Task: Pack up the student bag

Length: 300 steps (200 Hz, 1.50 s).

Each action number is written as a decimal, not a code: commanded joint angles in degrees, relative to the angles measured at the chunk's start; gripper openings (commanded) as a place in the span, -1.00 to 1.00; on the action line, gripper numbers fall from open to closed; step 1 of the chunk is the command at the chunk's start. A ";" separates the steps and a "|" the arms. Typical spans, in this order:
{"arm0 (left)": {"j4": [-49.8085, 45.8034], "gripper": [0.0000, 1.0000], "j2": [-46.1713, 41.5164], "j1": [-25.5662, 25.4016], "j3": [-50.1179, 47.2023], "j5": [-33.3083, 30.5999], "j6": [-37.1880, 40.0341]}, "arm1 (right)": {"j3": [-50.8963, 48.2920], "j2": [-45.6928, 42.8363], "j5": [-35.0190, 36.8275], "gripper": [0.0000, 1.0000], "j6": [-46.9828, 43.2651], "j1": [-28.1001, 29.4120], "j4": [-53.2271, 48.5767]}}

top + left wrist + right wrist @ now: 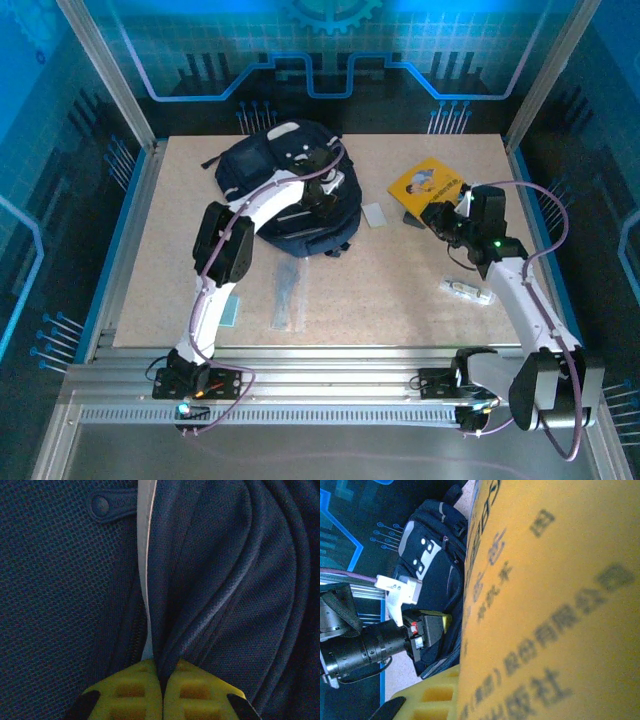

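The student bag [268,170], dark navy with pale grey patches, lies at the back centre of the table. My left gripper [326,196] is down on its right side. In the left wrist view the yellow fingers [131,692] are shut on a fold of the bag's navy fabric [210,580] next to a white trim strip [144,540]. My right gripper [441,216] is shut on the near edge of a yellow book [428,183]. The book's cover [555,600] lies against one yellow finger [427,697] and hides the other. The bag [427,565] shows beyond it.
A small white card [375,214] lies between bag and book. A clear ruler [288,298] and a pale blue piece [230,311] lie near the front left. A small packaged item [467,290] sits at the front right. Frame posts stand at the corners.
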 commanded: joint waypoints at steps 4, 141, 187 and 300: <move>-4.55 -1.00 -5.74 1.44 6.04 8.00 -5.00 | -0.07 -2.82 0.00 -1.00 -0.94 -1.09 2.75; 0.31 -1.00 -7.11 9.27 23.94 35.94 -23.78 | -3.13 10.23 -3.30 -1.00 7.33 11.10 26.29; 2.68 -1.00 -7.20 10.01 25.24 39.06 -26.81 | 6.48 28.22 -6.53 -1.00 9.47 18.72 41.37; 9.79 -1.00 -8.10 10.18 20.76 41.65 -32.04 | 37.92 67.96 -7.18 -1.00 17.78 27.84 46.49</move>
